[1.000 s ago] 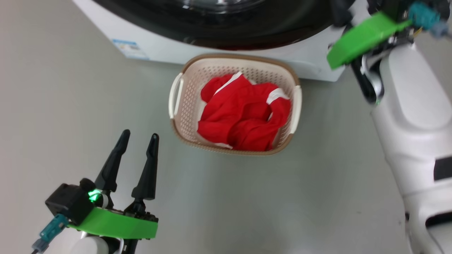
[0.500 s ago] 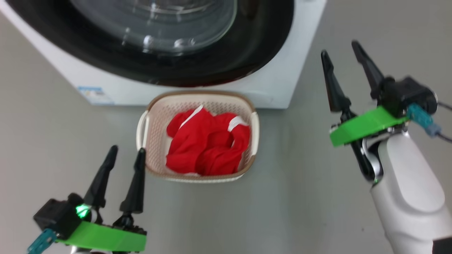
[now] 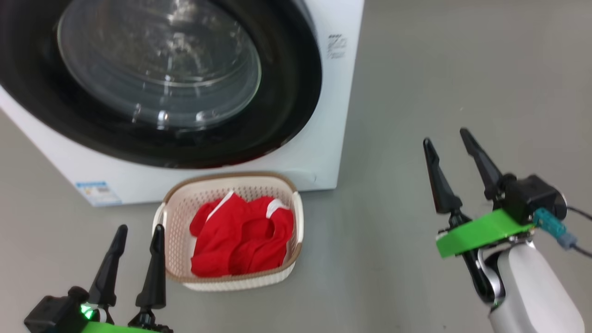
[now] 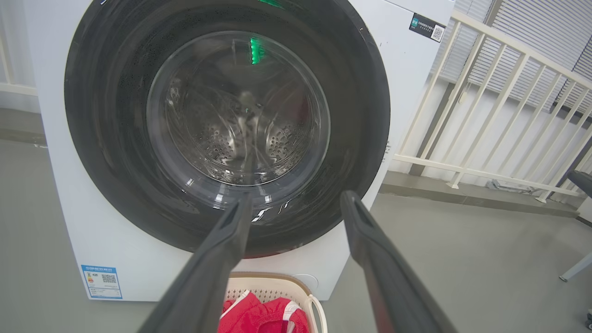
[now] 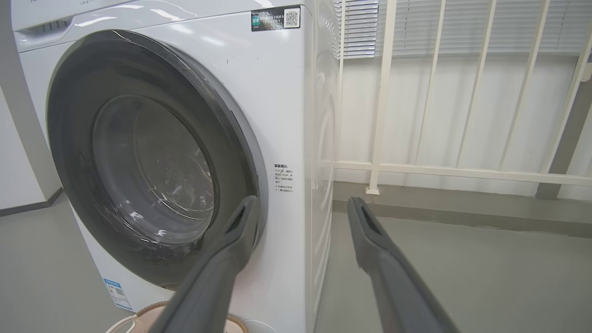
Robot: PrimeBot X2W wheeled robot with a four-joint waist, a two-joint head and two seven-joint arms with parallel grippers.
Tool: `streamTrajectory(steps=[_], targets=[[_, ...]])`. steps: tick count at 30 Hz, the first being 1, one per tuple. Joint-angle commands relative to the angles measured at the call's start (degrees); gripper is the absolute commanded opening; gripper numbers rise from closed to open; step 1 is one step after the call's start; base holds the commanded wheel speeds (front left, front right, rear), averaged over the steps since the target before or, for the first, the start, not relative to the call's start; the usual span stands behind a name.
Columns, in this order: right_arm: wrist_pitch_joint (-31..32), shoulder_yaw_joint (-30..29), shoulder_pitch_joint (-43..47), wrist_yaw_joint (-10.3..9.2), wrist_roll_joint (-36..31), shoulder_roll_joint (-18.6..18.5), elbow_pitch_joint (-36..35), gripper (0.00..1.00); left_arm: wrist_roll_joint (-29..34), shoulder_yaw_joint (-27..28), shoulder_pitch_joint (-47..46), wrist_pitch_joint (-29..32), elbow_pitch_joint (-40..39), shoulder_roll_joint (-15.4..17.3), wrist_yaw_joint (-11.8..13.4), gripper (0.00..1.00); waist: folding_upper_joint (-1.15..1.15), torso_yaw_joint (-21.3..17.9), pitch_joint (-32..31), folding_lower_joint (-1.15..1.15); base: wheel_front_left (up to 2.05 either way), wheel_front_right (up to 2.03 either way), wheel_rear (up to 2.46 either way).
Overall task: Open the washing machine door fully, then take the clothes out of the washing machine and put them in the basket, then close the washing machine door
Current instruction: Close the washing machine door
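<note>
The big white front-loading washing machine [image 3: 323, 138] stands on the grey floor [image 3: 439, 69]. Its large round door [image 3: 289, 115], with a wide glossy black rim and a bulging clear glass centre, lies flat against the front of the machine, closed. In the left wrist view the perforated steel drum [image 4: 217, 143] shows through the glass. A small blue label [image 3: 98, 192] sits at the machine's lower corner, on the robot's left.

The small cream-white perforated plastic basket [image 3: 178, 217] with a brown woven-look rim stands on the floor just in front of the machine, below the door. The bright red soft fabric clothes [image 3: 240, 236] with white stripes lie bunched inside it, below its rim.

The left claw [image 3: 140, 230] hangs low at the robot's left, just beside the basket's left side. Its two long dark fingers are spread apart and empty, pointing toward the machine. The right claw [image 3: 444, 137] is off to the robot's right, well apart from the basket and clear of the machine's right side. It is released too, its fingers parted with nothing between them, above a green plate [image 3: 481, 231] on the wrist.

Behind the machine's right side a cream railing [image 5: 379, 92] runs along a white wall.
</note>
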Motion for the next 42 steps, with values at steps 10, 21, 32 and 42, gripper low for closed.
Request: streamTrajectory(steps=[10, 21, 32, 42], targets=[[-0.3, -0.2, 10.0, -0.06, -2.4, 0.4, -6.8, 1.0, 3.0, 3.1, 2.6, -0.7, -2.4, -0.1, -0.3, 1.0, 0.0, -3.1, -6.9, 0.0, 0.0, 0.0, 0.0], [-0.3, -2.1, 15.9, -0.06, -1.7, 0.4, -10.2, 1.0, 4.4, 5.1, 4.7, -0.7, -2.4, -0.6, -0.3, 1.0, 0.0, -3.7, -8.7, 0.0, 0.0, 0.0, 0.0], [-0.3, -1.8, 17.4, -0.06, -2.0, 0.4, -11.3, 1.0, 5.8, 5.6, 6.2, -0.7, -1.6, -1.7, -0.3, 1.0, 0.0, -4.3, -9.7, 0.0, 0.0, 0.0, 0.0], [-0.3, -1.1, 17.7, -0.06, -1.7, 0.4, -10.9, 1.0, 5.7, 5.9, 6.8, -0.7, -1.0, -2.1, -0.3, 1.0, 0.0, -4.3, -10.1, 0.0, 0.0, 0.0, 0.0]])
